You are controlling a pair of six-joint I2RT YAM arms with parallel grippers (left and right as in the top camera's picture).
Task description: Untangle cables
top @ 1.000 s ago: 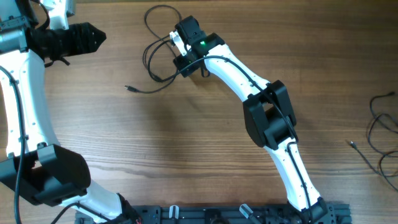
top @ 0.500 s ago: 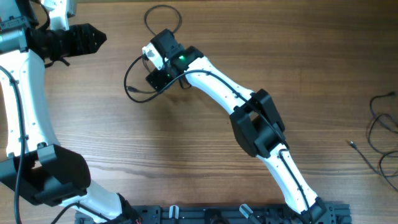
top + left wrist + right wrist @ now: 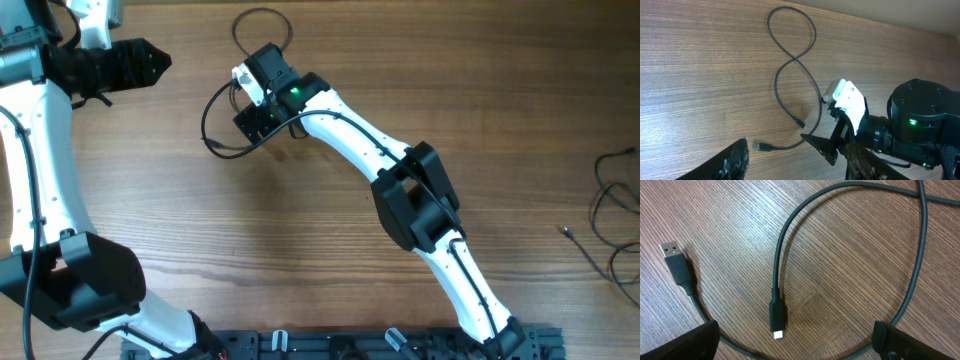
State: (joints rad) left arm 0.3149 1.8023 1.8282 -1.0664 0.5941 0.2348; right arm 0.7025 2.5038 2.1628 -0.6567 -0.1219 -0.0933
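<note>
One thin black cable (image 3: 262, 20) lies at the table's far middle in a figure-eight. In the left wrist view the cable (image 3: 790, 60) shows a USB-A plug (image 3: 760, 146) and a small plug (image 3: 800, 123). My right gripper (image 3: 250, 118) is open just above the lower loop. In the right wrist view it (image 3: 795, 342) straddles the small plug (image 3: 776, 319), with the USB-A plug (image 3: 675, 262) to its left, holding nothing. My left gripper (image 3: 155, 62) is open and empty, left of the cable, and also shows in the left wrist view (image 3: 797, 165). More black cables (image 3: 612, 210) lie at the right edge.
The right arm (image 3: 400, 170) stretches diagonally across the table's middle. The left arm (image 3: 40, 150) runs along the left edge. A black rail (image 3: 380, 345) lines the front edge.
My right gripper has moved left and slightly toward me, still open. The right arm's own wire has shifted left with it. The left arm has not moved.
</note>
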